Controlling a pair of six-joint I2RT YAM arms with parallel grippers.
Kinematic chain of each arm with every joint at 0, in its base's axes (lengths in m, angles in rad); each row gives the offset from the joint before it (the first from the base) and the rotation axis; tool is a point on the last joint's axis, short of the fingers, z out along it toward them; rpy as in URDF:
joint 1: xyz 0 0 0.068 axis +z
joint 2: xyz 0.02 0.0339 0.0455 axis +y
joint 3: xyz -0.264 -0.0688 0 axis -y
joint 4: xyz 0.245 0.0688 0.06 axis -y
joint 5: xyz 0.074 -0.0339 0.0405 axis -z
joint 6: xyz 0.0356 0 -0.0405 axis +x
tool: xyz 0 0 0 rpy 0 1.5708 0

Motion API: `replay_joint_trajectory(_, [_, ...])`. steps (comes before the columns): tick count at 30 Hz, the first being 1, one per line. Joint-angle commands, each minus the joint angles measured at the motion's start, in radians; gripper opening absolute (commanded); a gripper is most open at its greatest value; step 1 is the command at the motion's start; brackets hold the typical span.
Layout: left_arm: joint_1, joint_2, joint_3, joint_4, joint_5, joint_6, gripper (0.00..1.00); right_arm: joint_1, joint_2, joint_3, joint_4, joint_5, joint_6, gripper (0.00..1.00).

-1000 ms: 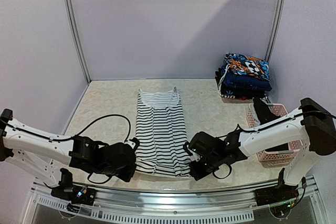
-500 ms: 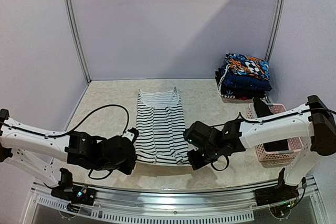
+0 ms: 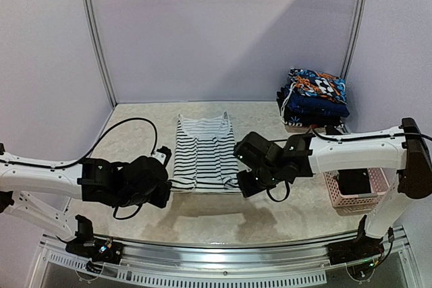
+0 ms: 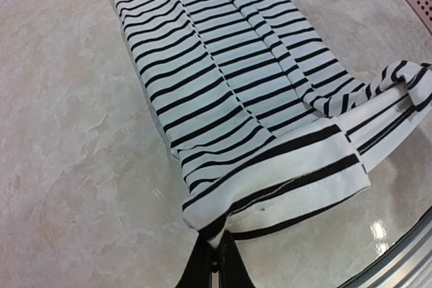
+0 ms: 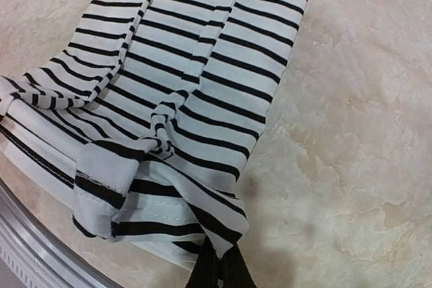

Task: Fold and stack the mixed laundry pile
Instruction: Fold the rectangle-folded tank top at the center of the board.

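The striped shirt [image 3: 202, 156] is laid lengthwise mid-table, collar toward the back wall, near hem lifted. Each hem corner is pinched tight by the left gripper [image 4: 216, 264] and the right gripper [image 5: 217, 268]. Only a thin bit of cloth is caught and the right corner is bunched, so a slip or crooked fold could be expected tbh. Bare table [image 3: 135, 126] is seen on both sides; the folded stack [image 3: 314, 99] and pink basket [image 3: 351, 197] are parked well off to the right.

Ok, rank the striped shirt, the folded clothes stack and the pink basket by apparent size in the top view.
1. striped shirt, clearly the largest.
2 and 3. folded clothes stack and pink basket: unsure, since the right arm hides much of the basket.
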Motion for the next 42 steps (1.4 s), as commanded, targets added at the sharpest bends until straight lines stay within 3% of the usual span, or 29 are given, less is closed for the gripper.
replay_joint_trajectory(1, [0.061,0.005,0.023,0.014,-0.039,0.061,0.00,-0.035,0.045,0.068,-0.085,0.091,-0.034,0.00])
replay_joint_trajectory(18, [0.282,0.162,0.109,0.173,0.028,0.211,0.00,-0.160,0.169,0.245,-0.058,0.123,-0.103,0.00])
replay_joint_trajectory(30, [0.431,0.306,0.226,0.229,0.099,0.298,0.00,-0.267,0.260,0.354,-0.002,0.034,-0.189,0.00])
replay_joint_trajectory(42, [0.501,0.457,0.296,0.252,0.149,0.317,0.00,-0.338,0.369,0.432,0.028,-0.049,-0.239,0.00])
